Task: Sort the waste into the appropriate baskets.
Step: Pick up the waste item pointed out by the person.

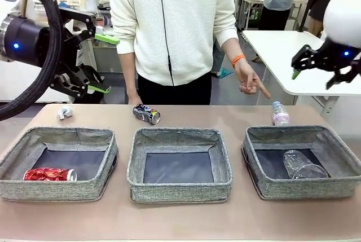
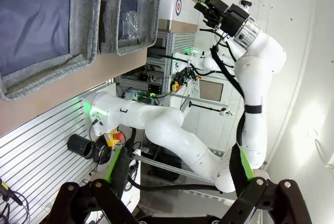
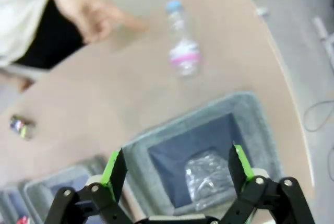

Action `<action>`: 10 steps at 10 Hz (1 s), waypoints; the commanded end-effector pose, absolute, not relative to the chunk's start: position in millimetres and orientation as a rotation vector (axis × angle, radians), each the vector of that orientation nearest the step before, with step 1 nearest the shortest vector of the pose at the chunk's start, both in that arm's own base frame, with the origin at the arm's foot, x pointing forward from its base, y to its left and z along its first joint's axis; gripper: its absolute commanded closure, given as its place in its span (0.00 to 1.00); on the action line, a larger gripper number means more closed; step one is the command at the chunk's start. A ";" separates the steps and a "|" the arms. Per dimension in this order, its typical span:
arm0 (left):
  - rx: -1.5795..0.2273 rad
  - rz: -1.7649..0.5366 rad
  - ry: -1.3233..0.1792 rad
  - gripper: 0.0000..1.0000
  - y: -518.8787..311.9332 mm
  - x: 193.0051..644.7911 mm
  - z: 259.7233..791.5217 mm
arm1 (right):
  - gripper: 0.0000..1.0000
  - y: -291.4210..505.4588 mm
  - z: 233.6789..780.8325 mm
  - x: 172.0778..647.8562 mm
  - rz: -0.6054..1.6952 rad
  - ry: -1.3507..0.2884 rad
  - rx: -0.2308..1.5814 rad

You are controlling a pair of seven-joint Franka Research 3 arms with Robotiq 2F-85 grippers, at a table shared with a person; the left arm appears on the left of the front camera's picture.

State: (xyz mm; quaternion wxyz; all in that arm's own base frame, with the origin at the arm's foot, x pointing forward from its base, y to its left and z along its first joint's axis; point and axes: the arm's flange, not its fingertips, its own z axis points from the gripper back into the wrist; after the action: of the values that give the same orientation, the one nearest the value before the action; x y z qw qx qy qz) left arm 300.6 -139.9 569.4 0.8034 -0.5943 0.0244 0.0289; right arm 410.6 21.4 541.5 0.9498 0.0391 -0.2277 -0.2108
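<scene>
Nearest, left basket (image 1: 56,191) holds the red can (image 1: 49,174) at its 7 o'clock corner; middle basket (image 1: 179,192) sits beside it; right basket (image 1: 304,189) holds the clear cup (image 1: 302,166). Behind: paper wad (image 1: 65,112) at 10 o'clock, blue can (image 1: 146,114) at 12, pink-labelled bottle (image 1: 280,114) at 2, a hand (image 1: 251,81) pointing above it. Left gripper (image 1: 106,64) and right gripper (image 1: 312,78) hover with jaws spread wide, empty.
</scene>
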 end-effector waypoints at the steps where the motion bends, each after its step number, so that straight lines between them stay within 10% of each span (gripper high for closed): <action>1: -1.262 0.058 0.062 0.00 -139.1 300.7 570.9 | 0.00 25.5 539.9 415.9 -0.337 -0.419 0.180; 10: -1.262 0.058 0.062 0.00 -139.1 300.7 570.9 | 0.00 -23.7 498.5 494.4 -0.442 -0.340 -0.008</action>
State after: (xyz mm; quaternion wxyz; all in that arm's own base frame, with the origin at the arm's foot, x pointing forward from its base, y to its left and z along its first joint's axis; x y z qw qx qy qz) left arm 300.7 -139.7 569.3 0.8036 -0.5940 0.0244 0.0291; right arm 479.5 -19.9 495.0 0.9588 -0.0032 -0.1770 -0.2223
